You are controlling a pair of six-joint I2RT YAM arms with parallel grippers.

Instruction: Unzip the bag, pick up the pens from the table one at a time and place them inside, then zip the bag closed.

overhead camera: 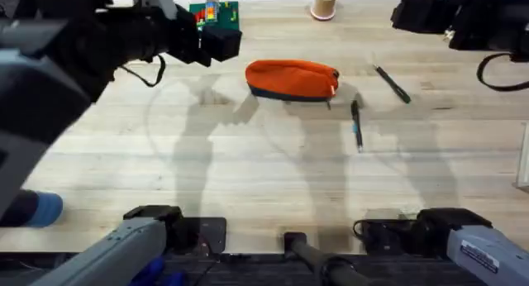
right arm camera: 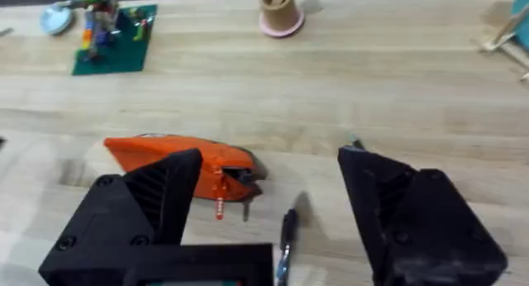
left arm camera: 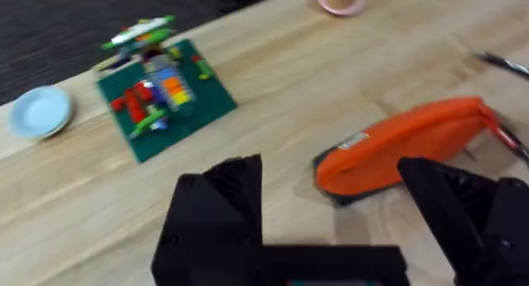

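The orange bag (overhead camera: 291,78) lies on the table (overhead camera: 248,170) at mid-back, its pull tab (right arm camera: 219,205) hanging at the right end. A black pen with a bluish part (overhead camera: 356,125) lies just right of and in front of the bag. A second dark pen (overhead camera: 393,84) lies slanted farther right. My left gripper (overhead camera: 221,43) hovers open, high up and left of the bag (left arm camera: 397,141), with nothing between its fingers (left arm camera: 240,195). My right gripper (overhead camera: 413,17) hangs open above the back right. Its wrist view looks down on the bag (right arm camera: 149,150) and the nearer pen (right arm camera: 287,236).
A green brick plate with toy bricks (overhead camera: 216,13) sits at the back, beside a small blue dish (left arm camera: 37,111). A pink cup holder (overhead camera: 324,3) stands at the back edge. A blue cylinder (overhead camera: 37,210) rests at the front left.
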